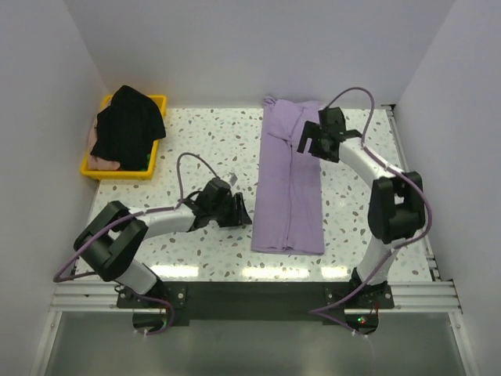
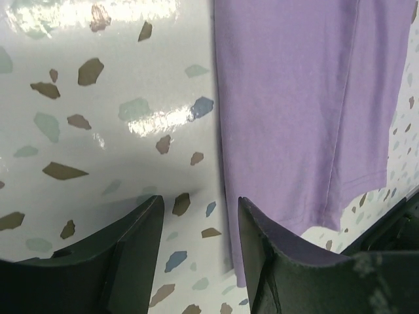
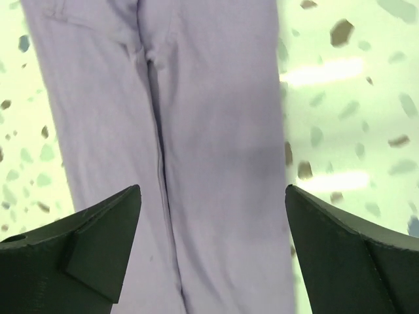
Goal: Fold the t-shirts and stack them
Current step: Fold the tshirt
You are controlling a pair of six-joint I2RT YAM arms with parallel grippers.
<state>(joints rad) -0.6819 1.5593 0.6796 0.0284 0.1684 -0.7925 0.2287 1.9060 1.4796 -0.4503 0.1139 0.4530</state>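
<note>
Flagging risks on the lavender strip's next fold

Table (image 1: 203,149) is glossy, so I expect cloth to slide instead of creasing if it gets dragged. Lavender t-shirt (image 1: 291,188) lies on it right of centre as a long narrow strip, side panels meeting along a middle line. To me the next step looks like a crosswise fold. Grabbing only the top panel would peel the strip open. Yellow tray (image 1: 95,170) sits at the far left corner, well apart, holding the black t-shirt (image 1: 129,121) heaped over the pale pink t-shirt (image 1: 102,162). Those two are tangled, so I could drag both out at once later.

Right gripper (image 1: 311,146) hangs over the strip's far end, jaws spread wide, nothing between them. The right wrist view shows it off centre toward the strip's edge, so one corner may get missed. Left gripper (image 1: 244,213) is low at the strip's near left edge, jaws parted and empty. One finger (image 2: 275,248) sits right at the hem, and I can't tell if it touches. Closing there could pinch too little cloth and skew the fold.
</note>
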